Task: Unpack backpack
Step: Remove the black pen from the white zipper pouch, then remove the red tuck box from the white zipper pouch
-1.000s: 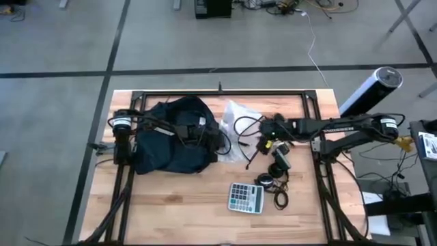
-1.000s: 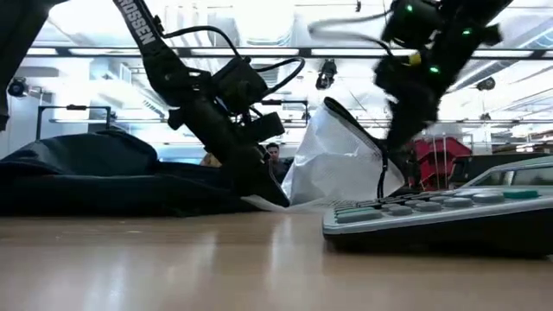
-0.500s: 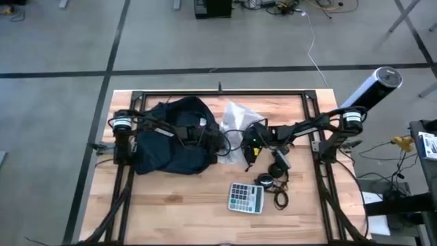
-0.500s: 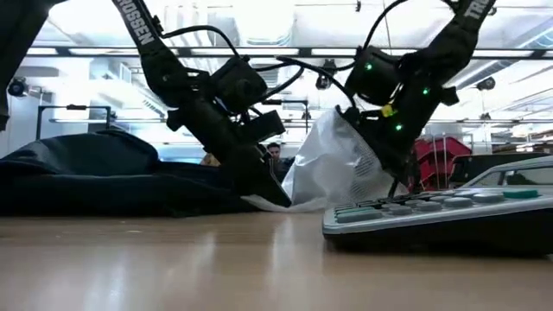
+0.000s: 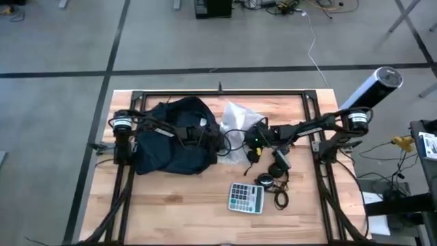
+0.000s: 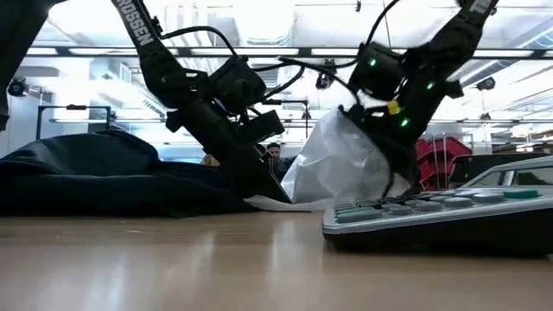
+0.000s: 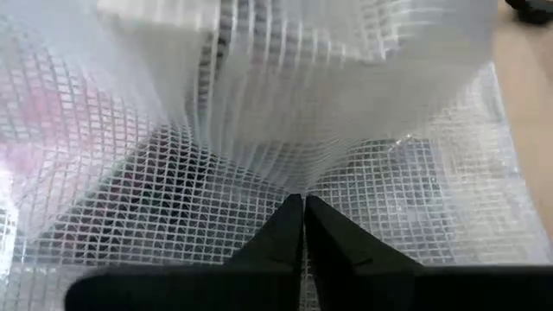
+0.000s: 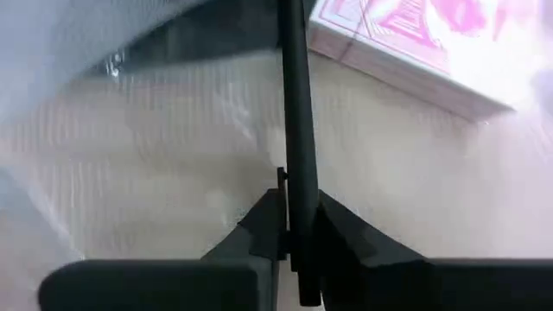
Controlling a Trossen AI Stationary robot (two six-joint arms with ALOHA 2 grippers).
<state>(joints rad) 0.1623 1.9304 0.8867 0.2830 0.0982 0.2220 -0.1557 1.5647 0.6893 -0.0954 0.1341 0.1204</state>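
The dark navy backpack (image 5: 171,140) lies slumped on the table's left half, seen also in the low view (image 6: 95,177). Just right of it a translucent mesh pouch (image 5: 235,113) stands crumpled on its lower edge (image 6: 337,164). My left gripper (image 7: 302,199) reaches over the backpack (image 5: 220,142) and is shut on the pouch. My right gripper (image 8: 292,186) is at the pouch's right side (image 5: 252,145), shut on a thin black cord (image 8: 294,95). A pink-and-white box (image 8: 406,43) shows beyond it. My left gripper pinches the pouch's mesh wall (image 7: 298,186) between its two fingertips, slanting down from the table's left. The mesh puckers into folds toward the tips; the pouch's lower edge (image 6: 285,205) stays on the table. My right gripper pinches the black cord (image 8: 289,168) between its two fingers, slanting down from the table's right. The cord runs along the fingers and out past their tips.
Black headphones with cables (image 5: 273,179) and a grey calculator (image 5: 246,197) lie near the front, right of centre; the calculator fills the low view's right foreground (image 6: 441,220). A black frame (image 5: 218,93) borders the wooden table.
My right gripper has gone toward the table's left edge and down, carrying the black cord, and now stands against the pouch's right side. The pouch's top has bent over slightly on that side.
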